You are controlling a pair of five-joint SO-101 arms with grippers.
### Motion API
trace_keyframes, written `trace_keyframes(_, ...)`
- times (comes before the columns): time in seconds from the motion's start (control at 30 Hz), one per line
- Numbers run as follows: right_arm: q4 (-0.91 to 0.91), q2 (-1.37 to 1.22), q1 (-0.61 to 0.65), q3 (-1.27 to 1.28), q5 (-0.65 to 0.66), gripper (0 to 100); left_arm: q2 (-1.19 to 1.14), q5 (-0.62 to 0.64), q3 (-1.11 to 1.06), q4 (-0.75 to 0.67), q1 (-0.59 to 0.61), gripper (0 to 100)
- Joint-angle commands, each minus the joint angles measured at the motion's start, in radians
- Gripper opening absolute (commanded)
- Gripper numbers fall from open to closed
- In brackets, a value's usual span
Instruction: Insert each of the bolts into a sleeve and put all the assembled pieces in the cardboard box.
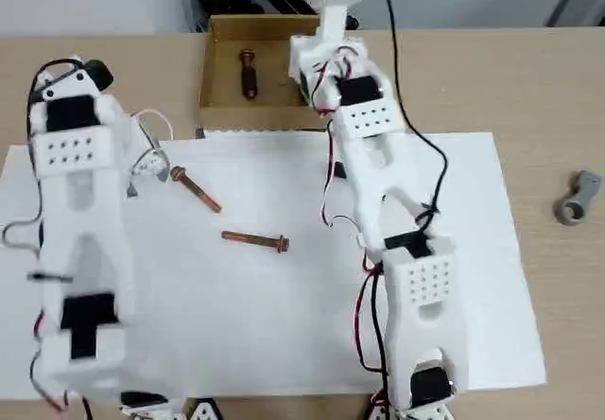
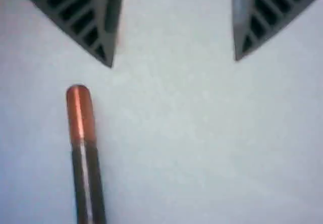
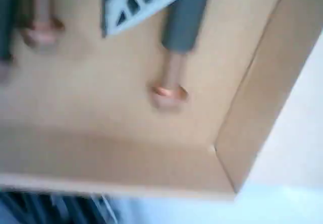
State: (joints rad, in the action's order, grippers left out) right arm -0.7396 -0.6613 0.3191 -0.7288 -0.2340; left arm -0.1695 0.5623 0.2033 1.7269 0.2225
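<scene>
The cardboard box (image 1: 216, 32) stands at the back of the table. One assembled piece (image 1: 248, 73), a bolt in a dark sleeve, lies inside it. Over the box's right part hangs my right gripper (image 3: 104, 113), open, its white finger (image 3: 141, 2) beside a second assembled piece (image 3: 176, 37) resting on the box floor (image 3: 116, 108). Two bare copper bolts lie on the white sheet: one (image 1: 196, 190) at the left, one (image 1: 255, 240) in the middle. My left gripper (image 2: 172, 60) is open just above the sheet, with the left bolt's end (image 2: 79, 113) near one fingertip and not between the fingers.
A white paper sheet (image 1: 284, 325) covers the table's middle. A small grey part (image 1: 577, 198) lies on bare wood at the far right. The box wall (image 3: 262, 82) rises close beside my right gripper. Both arms' white bodies stand along the front.
</scene>
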Motion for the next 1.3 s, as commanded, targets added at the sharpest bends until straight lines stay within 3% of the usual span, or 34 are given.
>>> trace_keyframes(0.0,-0.156,0.142,-0.007,-0.051,-0.009,14.6,-0.109,0.055,0.105,0.025,-0.02,15)
trace_keyframes(0.2,-0.421,0.251,-0.007,-0.051,0.074,14.6,-0.249,0.133,0.205,0.023,-0.118,15)
trace_keyframes(0.4,-0.598,0.326,-0.021,-0.051,0.11,14.5,-0.328,0.192,0.265,0.008,-0.14,15)
trace_keyframes(0.7,-0.704,0.349,-0.068,-0.049,0.109,14.5,-0.384,0.287,0.265,-0.021,-0.129,15)
trace_keyframes(1.27,-0.73,0.354,-0.071,-0.049,0.104,14.5,-0.568,0.324,0.265,-0.097,-0.106,15)
